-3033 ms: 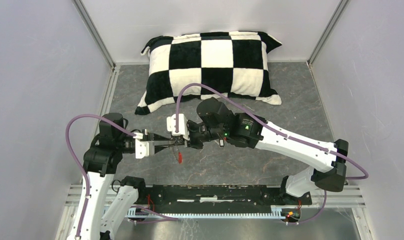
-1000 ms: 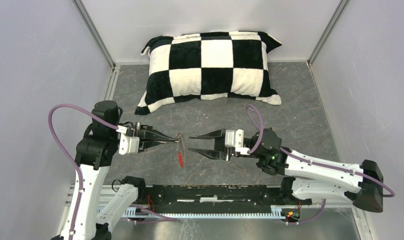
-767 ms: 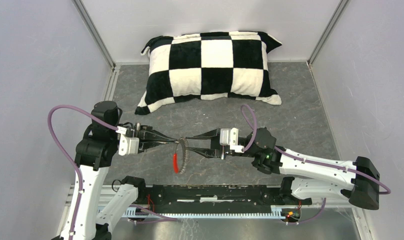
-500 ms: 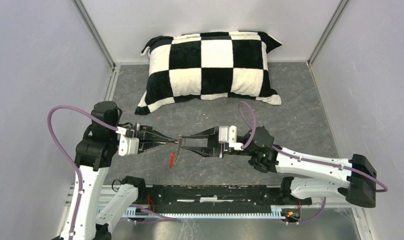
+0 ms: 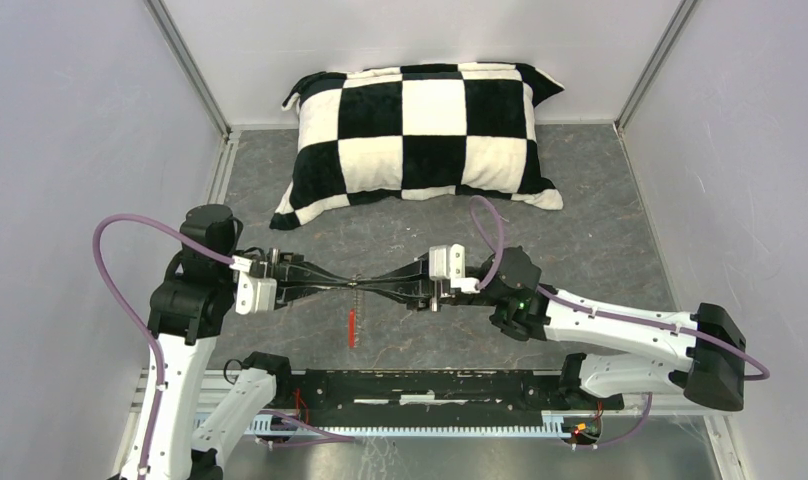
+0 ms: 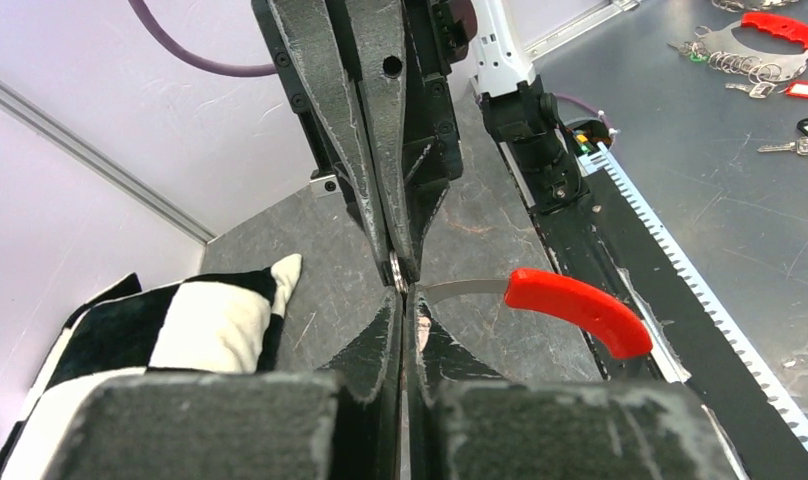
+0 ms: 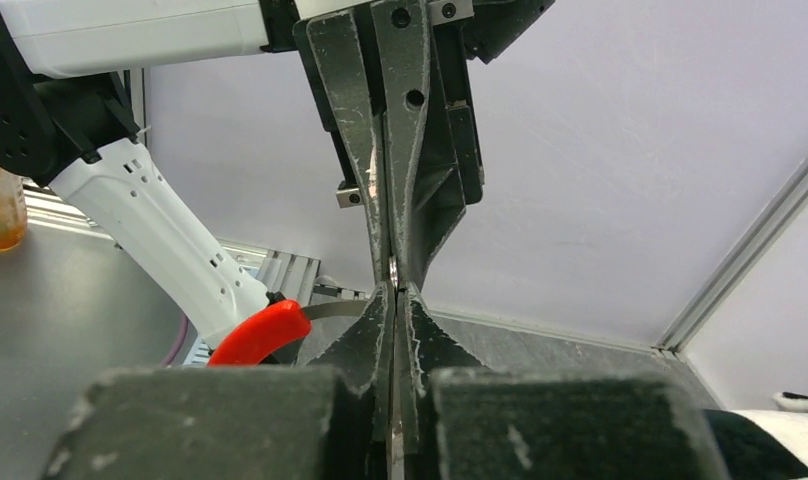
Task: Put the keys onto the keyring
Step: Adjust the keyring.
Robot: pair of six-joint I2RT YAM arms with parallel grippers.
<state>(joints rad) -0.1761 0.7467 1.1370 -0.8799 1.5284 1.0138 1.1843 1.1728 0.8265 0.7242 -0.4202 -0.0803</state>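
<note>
I count two grippers, several keyrings and one checkered pillow. The left gripper and right gripper meet tip to tip, both clamped on the keyring hanging between them; a second ago the right stood agape, short of it. Grey marbled mat, plain white walls.

Overhead, plus opposed close-ups of keyring

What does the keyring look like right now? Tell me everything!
The keyring is a thin silvery wire loop with one bright red section, which hangs lowest. It seems to dangle clear of the grey table. The left hand and the right hand both pinch its top from opposite sides; nothing else touches it.
</note>
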